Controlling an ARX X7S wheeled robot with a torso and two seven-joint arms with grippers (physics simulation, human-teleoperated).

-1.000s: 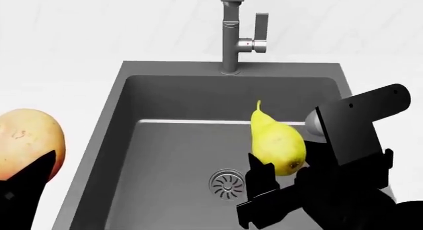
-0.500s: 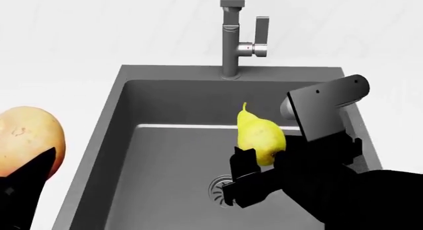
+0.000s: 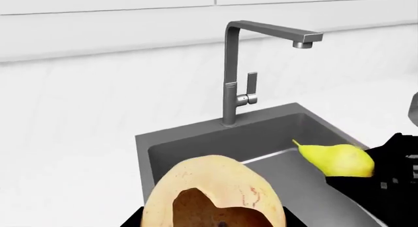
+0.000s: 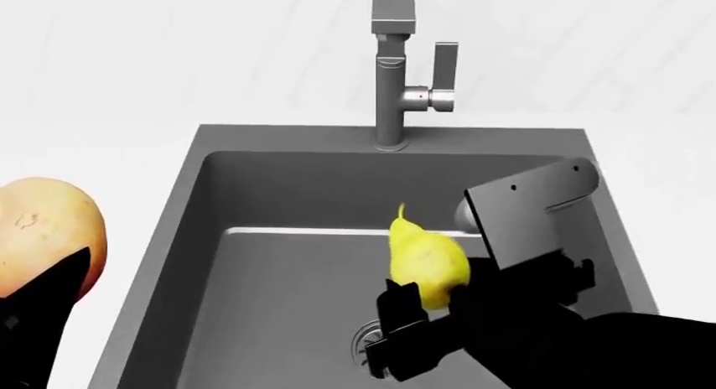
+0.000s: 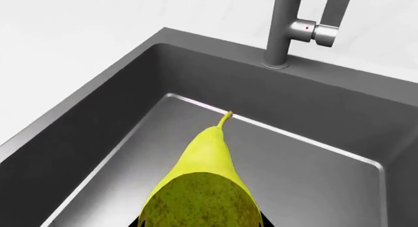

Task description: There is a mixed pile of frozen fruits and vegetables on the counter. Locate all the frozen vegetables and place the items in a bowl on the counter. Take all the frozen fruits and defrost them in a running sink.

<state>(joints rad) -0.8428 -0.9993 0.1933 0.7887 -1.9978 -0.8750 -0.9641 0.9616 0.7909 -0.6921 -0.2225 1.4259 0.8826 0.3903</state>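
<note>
Head view: a large rectangular dark grey sink basin [image 4: 291,280] is seen from above, set into a plain smooth white countertop [image 4: 101,87].
Faucet: a tall grey faucet [image 4: 394,70] is stood at the back rim of the basin, its side lever [image 4: 442,70] marked with a red dot. No water can be made out coming from the spout.
Drain: a round steel drain [image 4: 367,339] is partly covered by the right gripper.
Right gripper [image 4: 431,301]: held over the basin near the drain, clamped on a small yellow pear with a thin stem [image 4: 425,255]. The pear is gripped at its fat end, with the stem pointed toward the faucet.
Pear, right wrist view: it's seen up close [image 5: 205,183], above the basin floor, and whether it's touching the floor can't be told.
Left gripper [image 4: 39,318]: kept out over the white countertop just left of the sink, closed around a rounded yellow-orange, peach-toned fruit with faint specks [image 4: 45,234].
Peach-toned fruit, left wrist view: the lower middle of the frame is filled by it [image 3: 212,195], with the sink and faucet behind it and the pear further off over the basin.
Bowl and veggies: not caught in any of these views.
</note>
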